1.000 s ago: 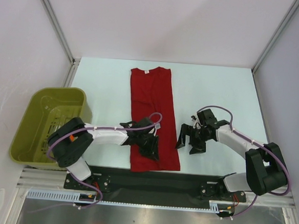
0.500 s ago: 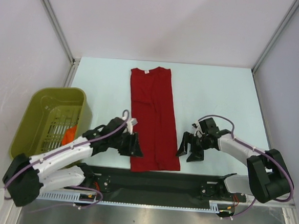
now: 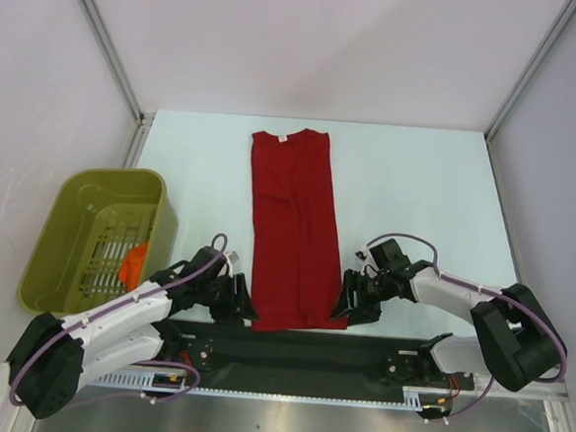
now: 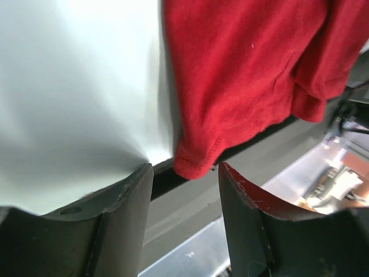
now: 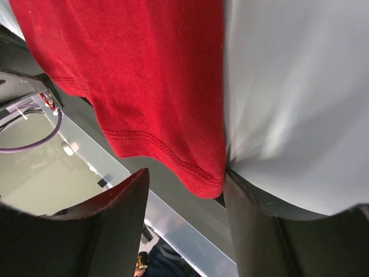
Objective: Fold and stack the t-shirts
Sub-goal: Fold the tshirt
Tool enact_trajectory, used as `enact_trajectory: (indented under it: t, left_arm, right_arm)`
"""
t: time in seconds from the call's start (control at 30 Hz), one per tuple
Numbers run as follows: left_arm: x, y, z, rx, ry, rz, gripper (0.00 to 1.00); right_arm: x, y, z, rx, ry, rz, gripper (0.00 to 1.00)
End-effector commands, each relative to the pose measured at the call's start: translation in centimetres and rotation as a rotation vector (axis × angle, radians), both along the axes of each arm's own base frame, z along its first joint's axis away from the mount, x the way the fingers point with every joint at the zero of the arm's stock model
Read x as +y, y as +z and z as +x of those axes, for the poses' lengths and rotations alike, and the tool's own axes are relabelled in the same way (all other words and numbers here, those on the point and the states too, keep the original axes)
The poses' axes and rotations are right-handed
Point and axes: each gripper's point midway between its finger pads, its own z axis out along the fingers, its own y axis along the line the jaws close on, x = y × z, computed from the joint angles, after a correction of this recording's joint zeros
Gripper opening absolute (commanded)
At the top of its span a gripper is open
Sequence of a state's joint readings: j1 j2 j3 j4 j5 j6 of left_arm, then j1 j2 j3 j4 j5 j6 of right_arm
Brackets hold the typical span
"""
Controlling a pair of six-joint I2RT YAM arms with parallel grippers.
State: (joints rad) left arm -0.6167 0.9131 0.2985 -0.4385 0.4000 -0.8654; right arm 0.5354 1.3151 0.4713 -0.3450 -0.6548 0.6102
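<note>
Shirt [image 3: 293, 216]: my left claw [image 4: 185, 173] and right claw [image 5: 185, 182] have just reached its near corners, both open, seemingly ready to pinch.

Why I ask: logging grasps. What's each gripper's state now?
Left gripper: open around a hem corner of the shirt, holding nothing.
Right gripper: open around the other hem corner, holding nothing.

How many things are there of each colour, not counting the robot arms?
Red t-shirt folded lengthwise: 1
Olive-green plastic basket: 1
Orange item inside the basket: 1
Total: 3
</note>
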Motion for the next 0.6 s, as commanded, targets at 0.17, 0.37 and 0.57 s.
enact_trajectory:
  t: [0.17, 0.37, 0.57]
  left_arm:
    - [-1.0, -0.5, -0.3, 0.032, 0.01, -0.075, 0.54]
    - [0.3, -0.4, -0.3, 0.019, 0.024, 0.026, 0.52]
    - [-2.5, 7.7, 2.3, -0.274, -0.064, -0.053, 0.58]
  right_arm:
    - [-1.2, -1.2, 0.1, -0.031, -0.013, -0.082, 0.6]
    - [-1.1, -1.2, 0.2, -0.029, -0.014, -0.083, 0.59]
    - [-1.2, -0.5, 0.7, -0.056, -0.018, -0.089, 0.6]
